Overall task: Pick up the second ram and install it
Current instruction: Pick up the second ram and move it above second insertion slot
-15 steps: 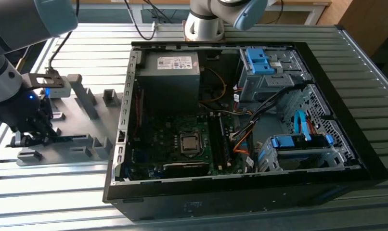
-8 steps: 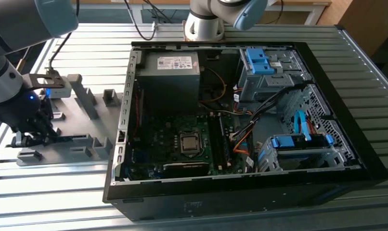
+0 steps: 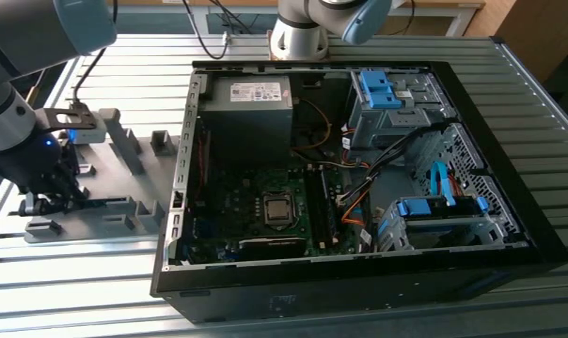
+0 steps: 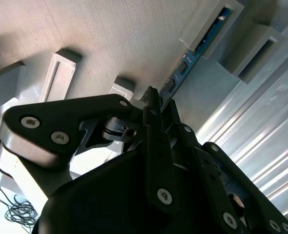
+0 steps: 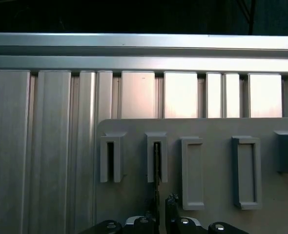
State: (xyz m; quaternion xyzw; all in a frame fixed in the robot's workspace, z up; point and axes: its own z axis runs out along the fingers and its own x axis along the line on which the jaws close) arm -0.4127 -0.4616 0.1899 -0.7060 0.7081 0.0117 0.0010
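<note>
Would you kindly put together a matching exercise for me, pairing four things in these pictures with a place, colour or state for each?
Things:
1. second ram
2. gripper
3. computer case
4. drive caddies

Places, colours or states:
A. blue, inside the case
B. lying open on the slatted table
C. standing on edge in the slots of the grey holder tray
D. low over the ram, at the exterior view's left

Pairs: 1-C; 2-D; 3-B; 4-A.
</note>
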